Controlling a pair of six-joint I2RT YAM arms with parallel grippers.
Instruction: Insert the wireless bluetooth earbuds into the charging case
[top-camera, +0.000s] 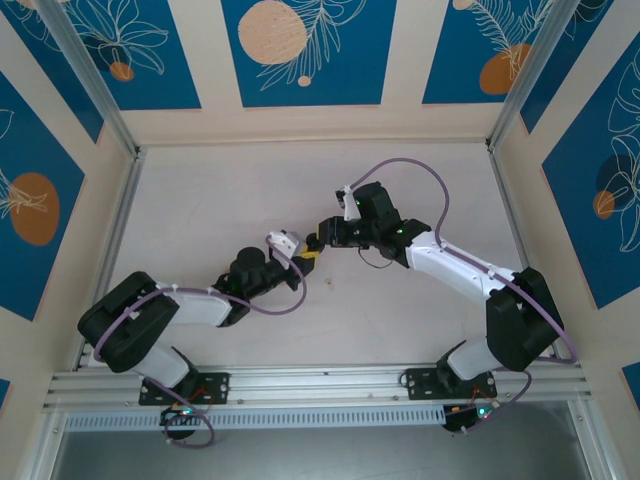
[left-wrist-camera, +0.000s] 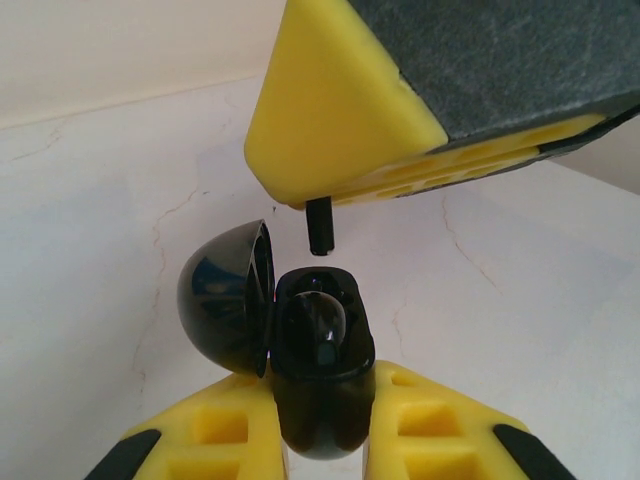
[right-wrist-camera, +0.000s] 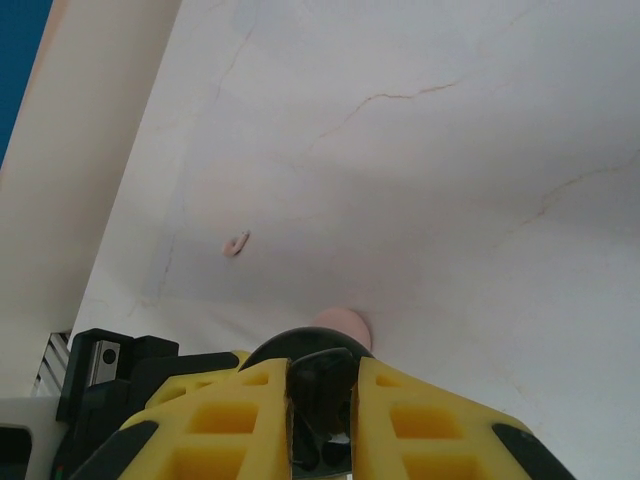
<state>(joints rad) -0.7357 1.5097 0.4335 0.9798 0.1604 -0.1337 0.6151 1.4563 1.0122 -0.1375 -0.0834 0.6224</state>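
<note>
Landmark: the charging case (left-wrist-camera: 322, 425), black and glossy, everything below is placed off it.
Case lid: flipped open, the dome (left-wrist-camera: 218, 300) hangs off the case's left side in the left wrist view.
Left claw (left-wrist-camera: 320, 388): pressed in on the case body from both sides, so it's pinching the case. The lower part of the case is partly covered by the fingers.
Right claw (right-wrist-camera: 322, 372): pinched tight on something small and dark. From its own camera I can't make out the shape, it's mostly buried between the yellow fingers (right-wrist-camera: 430, 420).
Earbud (left-wrist-camera: 318, 226): only a short black stem pokes out under the right claw's finger, right above the case's open mouth, not touching it. The rest is hidden in the grip.
Inside the case: a shiny black lump (left-wrist-camera: 316, 322) sits in the well. Could be the other earbud or just the moulding, honestly can't tell.
Top view: both claws meet above the table (top-camera: 200, 200) about mid-way across, and the case (top-camera: 312, 243) is just a dark blob there, too small to read.
Beyond the case: a blurry pinkish round thing (right-wrist-camera: 347, 322) peeks over it in the right wrist view, no idea what.
</note>
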